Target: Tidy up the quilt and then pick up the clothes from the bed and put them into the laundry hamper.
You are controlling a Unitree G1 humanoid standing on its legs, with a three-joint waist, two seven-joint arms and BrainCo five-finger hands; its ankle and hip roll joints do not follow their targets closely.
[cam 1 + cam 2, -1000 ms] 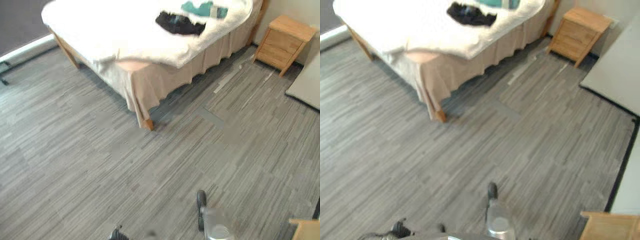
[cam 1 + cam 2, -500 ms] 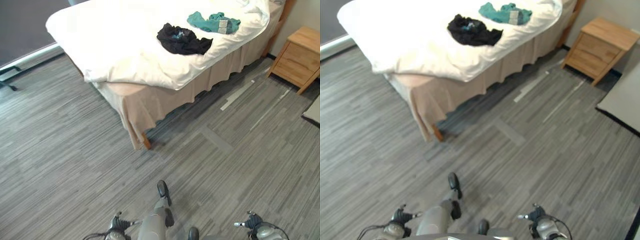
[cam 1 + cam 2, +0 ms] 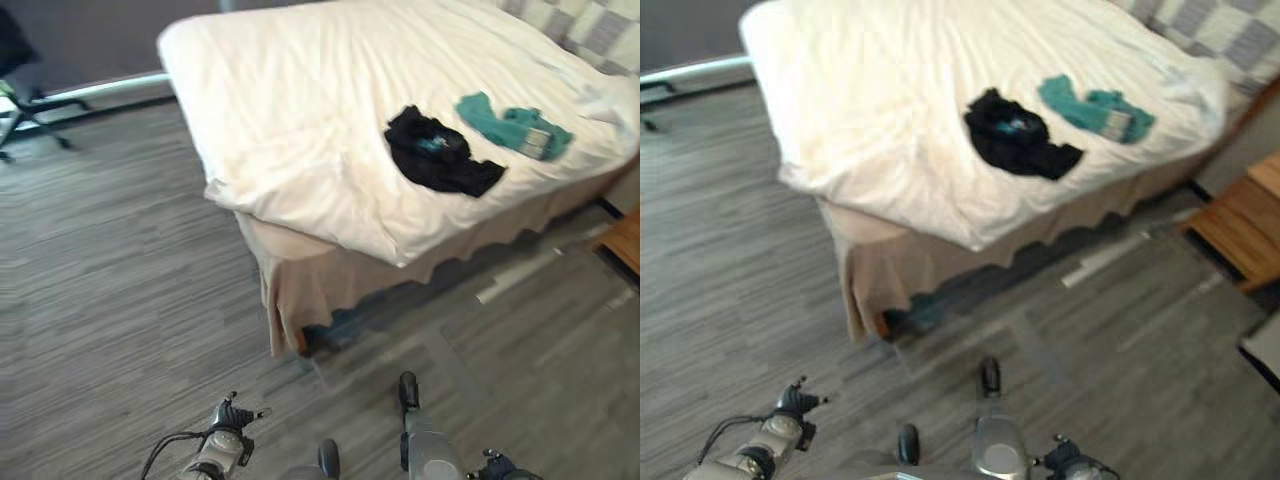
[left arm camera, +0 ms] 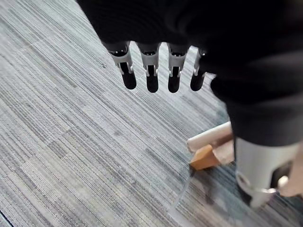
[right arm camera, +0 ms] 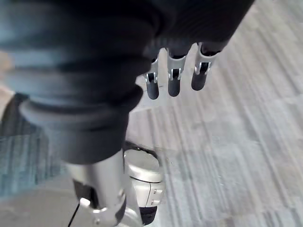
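A white quilt (image 3: 300, 120) covers the bed, rumpled near its closest corner, where it hangs over the beige bed skirt (image 3: 330, 280). A black garment (image 3: 440, 152) lies crumpled on the quilt near the bed's right side. A teal garment (image 3: 512, 122) lies just beyond it. My left hand (image 4: 150, 71) hangs over the grey floor with straight fingers and holds nothing. Past it, a wooden bed leg (image 4: 204, 157) shows. My right hand (image 5: 173, 78) also hangs open above the floor.
The bed's wooden corner leg (image 3: 297, 342) stands on the striped grey floor ahead of me. A wooden nightstand (image 3: 1240, 225) is to the right of the bed. A checkered pillow (image 3: 590, 25) lies at the bed's head. A dark chair (image 3: 15, 60) stands far left.
The whole view has swung and drawn closer to the bed, so the camera has moved. The clothes lie on the quilt as before.
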